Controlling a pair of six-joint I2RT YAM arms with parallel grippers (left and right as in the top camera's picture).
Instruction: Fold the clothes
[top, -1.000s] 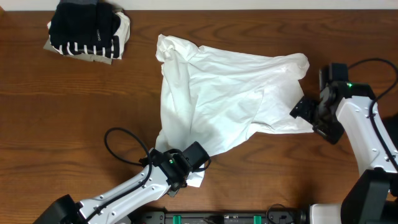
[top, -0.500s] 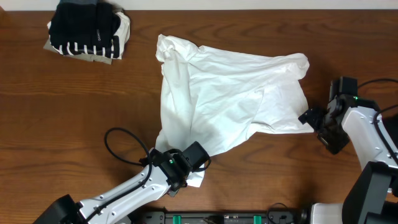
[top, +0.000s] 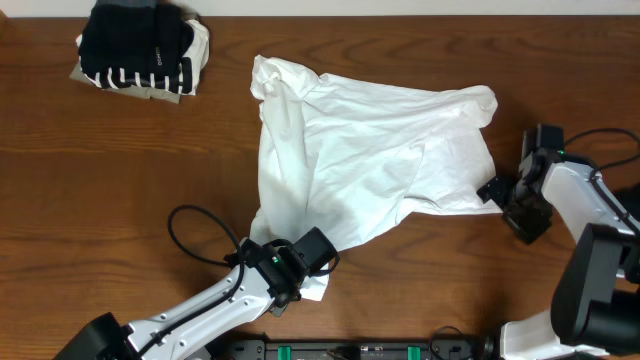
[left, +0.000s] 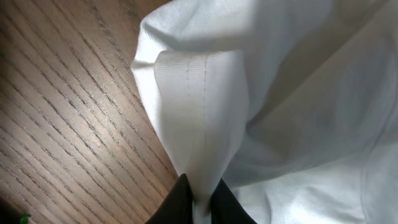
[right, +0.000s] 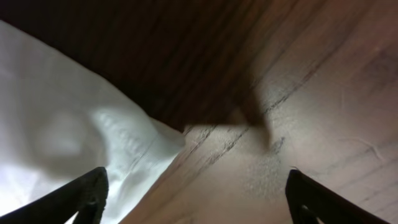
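The white T-shirt (top: 370, 150) lies crumpled across the middle of the table. Its lower corner is drawn to a point, and my left gripper (top: 312, 258) is shut on that corner. In the left wrist view the two black fingers (left: 177, 202) pinch a hemmed fold of the white cloth (left: 199, 112). My right gripper (top: 497, 190) stands open just off the shirt's lower right corner. In the right wrist view the shirt's hemmed corner (right: 124, 140) lies by the left finger (right: 92, 190), and bare wood fills the gap of the right gripper (right: 196, 199).
A folded pile of clothes (top: 140, 50), black, striped and beige, sits at the back left. The wooden table (top: 100, 200) runs all round the shirt. A black cable (top: 195, 235) loops beside the left arm near the front edge.
My right gripper has come down towards the table beside the shirt's right edge, and its jaws have narrowed a little. The left gripper and the shirt have not moved.
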